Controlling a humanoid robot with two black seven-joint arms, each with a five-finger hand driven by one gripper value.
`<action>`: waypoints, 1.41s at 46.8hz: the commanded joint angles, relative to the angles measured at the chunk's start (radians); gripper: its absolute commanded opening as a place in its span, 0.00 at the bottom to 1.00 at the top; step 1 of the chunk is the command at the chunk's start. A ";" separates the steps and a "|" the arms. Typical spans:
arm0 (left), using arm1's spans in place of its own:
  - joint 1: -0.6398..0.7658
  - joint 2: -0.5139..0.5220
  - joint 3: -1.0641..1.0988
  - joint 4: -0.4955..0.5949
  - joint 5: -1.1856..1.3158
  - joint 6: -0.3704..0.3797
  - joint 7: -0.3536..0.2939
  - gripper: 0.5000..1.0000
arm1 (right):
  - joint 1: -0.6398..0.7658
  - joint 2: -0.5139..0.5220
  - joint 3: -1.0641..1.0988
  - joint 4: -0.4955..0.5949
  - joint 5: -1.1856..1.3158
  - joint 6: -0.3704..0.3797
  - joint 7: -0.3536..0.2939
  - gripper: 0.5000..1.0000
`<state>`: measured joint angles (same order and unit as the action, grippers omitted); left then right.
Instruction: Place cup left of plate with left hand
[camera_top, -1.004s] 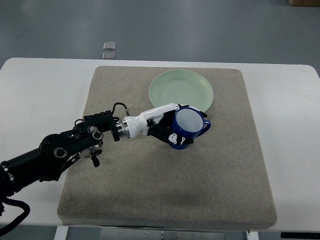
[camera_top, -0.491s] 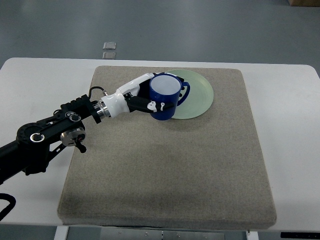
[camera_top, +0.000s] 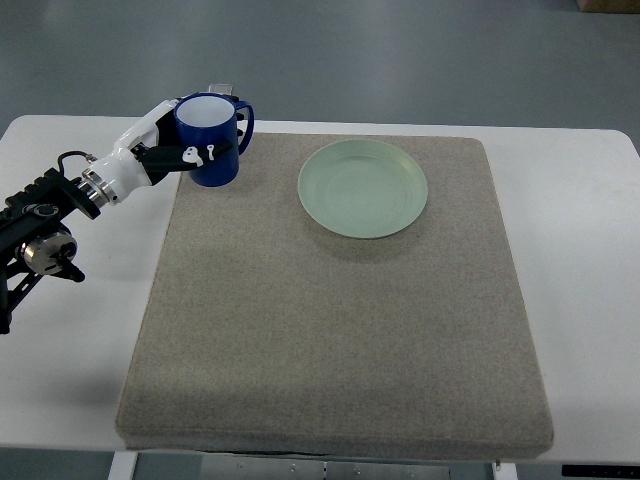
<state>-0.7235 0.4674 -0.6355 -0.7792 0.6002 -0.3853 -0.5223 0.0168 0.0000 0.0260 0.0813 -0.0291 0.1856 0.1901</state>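
The left hand (camera_top: 170, 150) comes in from the picture's left edge on a black arm (camera_top: 40, 225) with a metal wrist ring. Its black fingers (camera_top: 150, 125) are wrapped round a blue cup (camera_top: 211, 140), several fingers along the far side of the cup wall, a dark-padded thumb with white tips across the near side. Grip is closed on the cup body, not on the handle.

The cup is upright, its mouth facing up, the inside white. Its handle points toward the plate (camera_top: 363, 188). The cup's base is clear of the surface below.

Position relative to the plate: the cup is well to the left of it and slightly farther back, with a clear stretch of mat between the two. The cup is held over the far left corner of the grey mat (camera_top: 330, 330), partly overlapping the mat's edge and the white table (camera_top: 90, 150) beside it.

The plate is pale green, round, lying flat on the mat's far half, right of the cup. Nothing lies on it.

Beyond the plate, to its far left past the table edge, a small grey square object (camera_top: 219, 88) shows on the floor, mostly hidden behind the cup.
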 joint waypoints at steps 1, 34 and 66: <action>0.001 -0.015 0.005 0.067 0.000 -0.001 -0.001 0.11 | 0.000 0.000 0.000 0.000 0.000 0.000 0.000 0.86; 0.035 -0.093 0.007 0.135 0.010 0.034 -0.048 0.73 | 0.000 0.000 0.000 0.000 0.000 0.000 0.000 0.86; 0.029 -0.056 0.025 0.136 -0.002 -0.003 -0.047 1.00 | 0.000 0.000 0.000 0.000 0.000 0.000 0.000 0.86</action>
<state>-0.6917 0.3929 -0.6090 -0.6394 0.6006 -0.3727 -0.5691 0.0169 0.0000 0.0261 0.0813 -0.0291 0.1855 0.1902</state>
